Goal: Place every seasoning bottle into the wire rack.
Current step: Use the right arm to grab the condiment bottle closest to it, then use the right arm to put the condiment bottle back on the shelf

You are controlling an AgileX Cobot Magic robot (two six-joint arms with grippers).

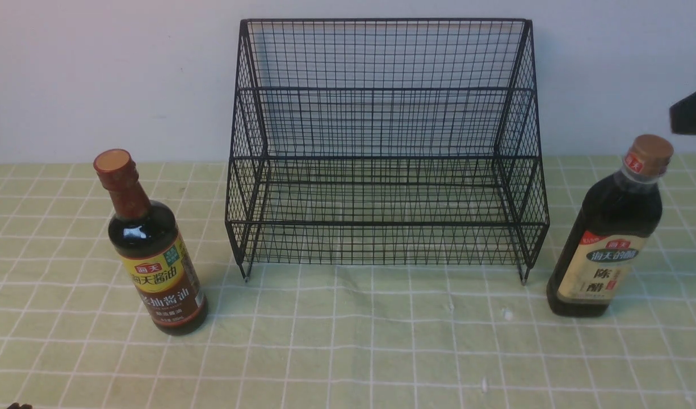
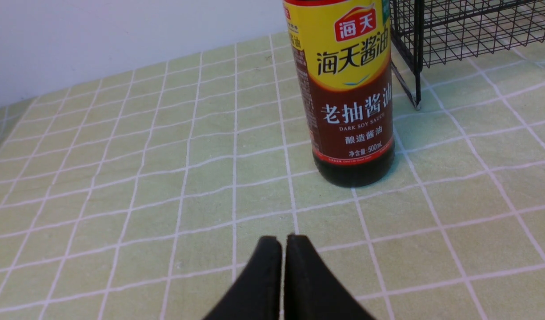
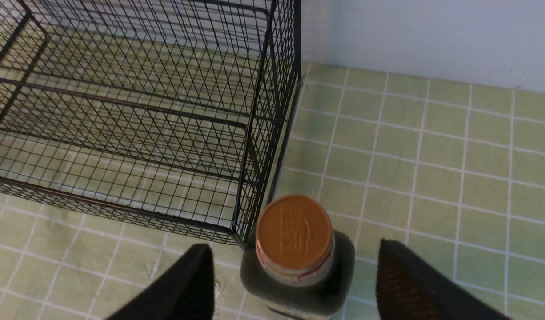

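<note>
Green checked cloth on the surface, plain white wall behind.

Left fingers: pressed together, holding nothing, low over the cloth, tips aimed at the soy bottle but well short of it.

Right fingers: spread wide, one on each side of the vinegar bottle seen from above, no contact visible.

Count: 2 bottles, 1 wire rack.

Both bottles stand upright on the surface, outside the rack. Soy bottle is to the rack's left, near its front left foot. Vinegar bottle is just beside its front right corner.

Soy bottle: red-brown neck wrap, yellow and brown label. Reads 海天, 海天酱油, 老抽酱油, DARK SOY SAUCE, 酿造酱油, 净含量:500mL.

Vinegar bottle: tan cap, cream label. Reads 海天 and 陈醋; the embossing on the cap is not legible.

Rack: black mesh, two stepped tiers, slanted sides, short feet.
</note>
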